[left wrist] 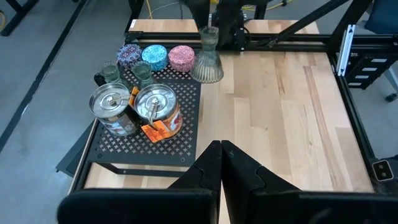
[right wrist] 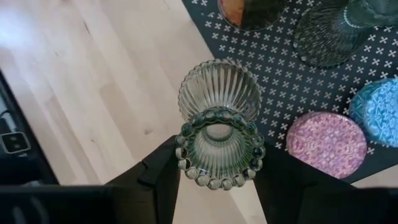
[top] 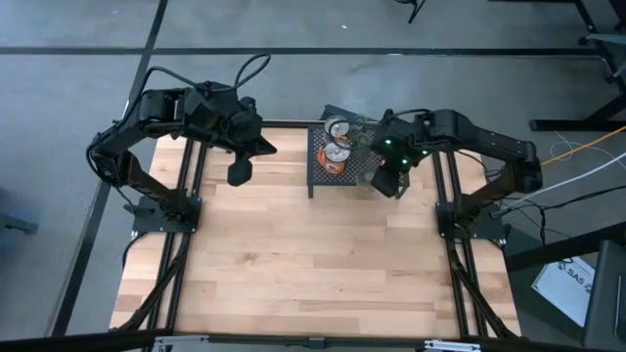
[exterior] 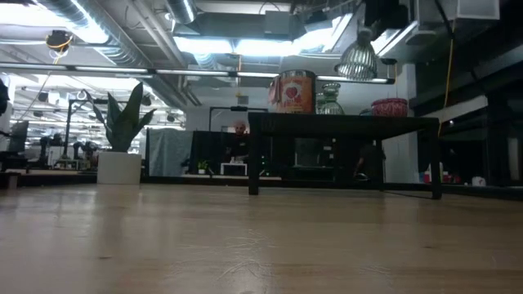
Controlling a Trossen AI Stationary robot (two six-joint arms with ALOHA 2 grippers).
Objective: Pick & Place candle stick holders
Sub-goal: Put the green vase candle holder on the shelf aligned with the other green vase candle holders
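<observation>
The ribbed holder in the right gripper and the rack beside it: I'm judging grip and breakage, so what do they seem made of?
The ribbed holder looks like clear, greenish pressed glass: the table shows through its fluted bowl, and its beaded rim glints. It is probably smooth and fragile. The rack appears to be matte black perforated metal, with a regular cut-out pattern and thin legs.

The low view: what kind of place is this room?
Probably a robotics lab or workshop: exposed ceiling pipes, bench equipment far behind the plant, and a wooden table with two arms mounted on metal frames.
</observation>
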